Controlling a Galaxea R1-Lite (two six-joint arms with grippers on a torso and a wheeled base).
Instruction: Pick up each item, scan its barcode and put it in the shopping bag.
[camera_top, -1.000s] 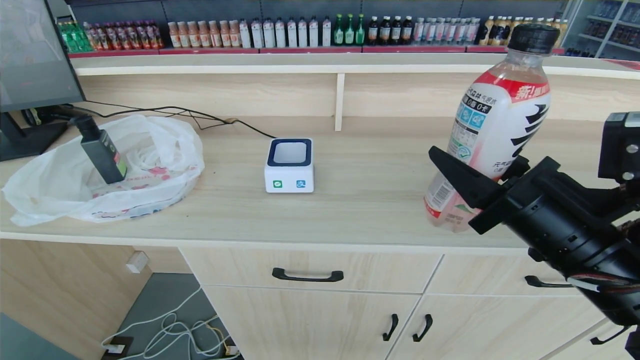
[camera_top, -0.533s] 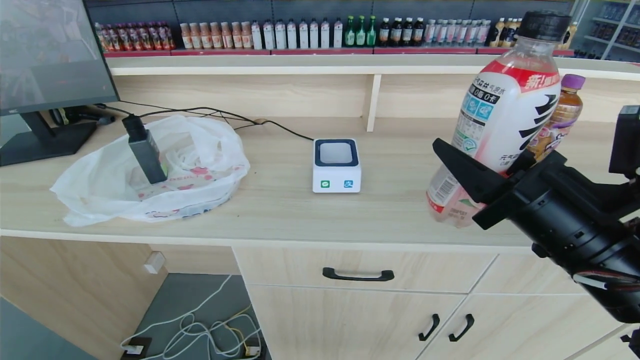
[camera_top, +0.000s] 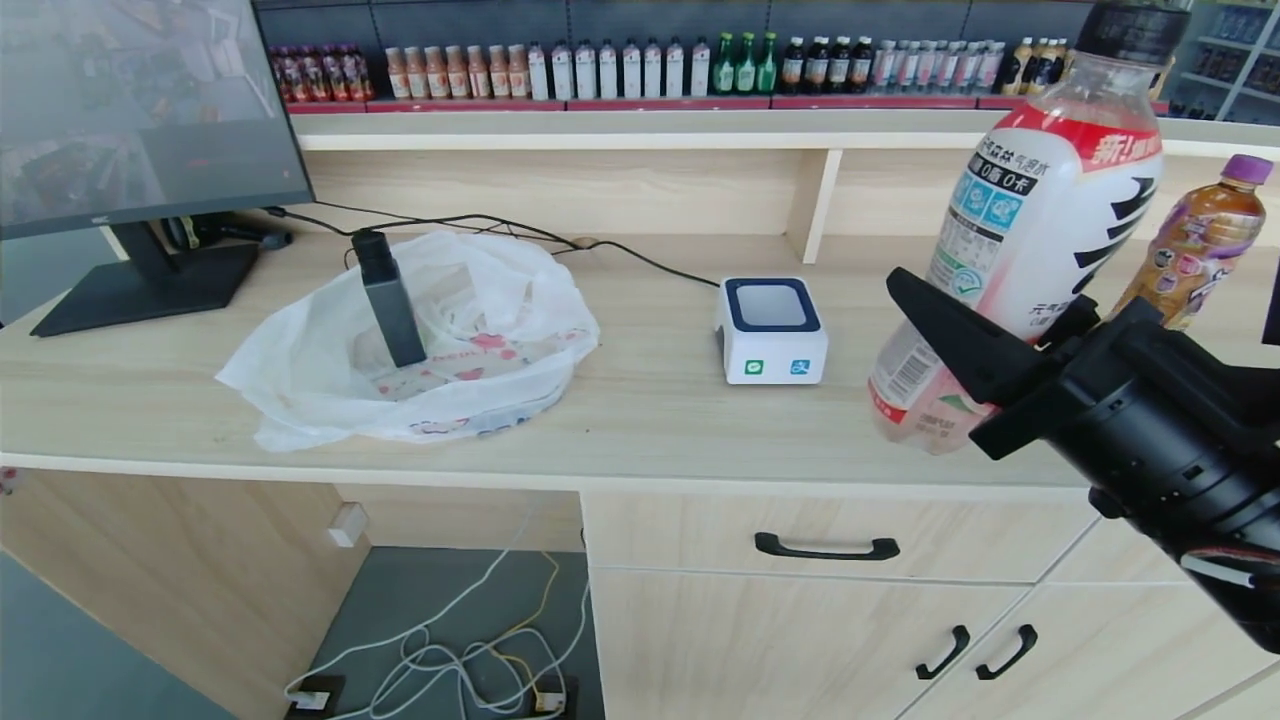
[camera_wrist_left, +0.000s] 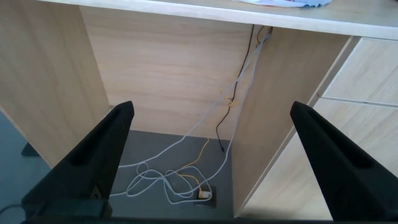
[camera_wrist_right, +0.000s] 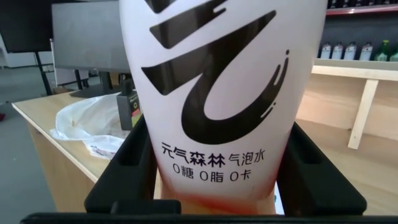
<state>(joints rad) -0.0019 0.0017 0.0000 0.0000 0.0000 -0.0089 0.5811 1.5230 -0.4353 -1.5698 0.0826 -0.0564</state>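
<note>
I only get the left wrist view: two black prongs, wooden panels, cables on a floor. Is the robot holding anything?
Observer: Yes. The right gripper has its fingers shut on a large drink bottle, held slightly tilted.
Operator: Where does it get scanned?
Observer: A white scanner box sits on the counter, left of the bottle.
Operator: And the bag?
Observer: The shopping bag lies further left, a dark bottle standing in it.
</note>
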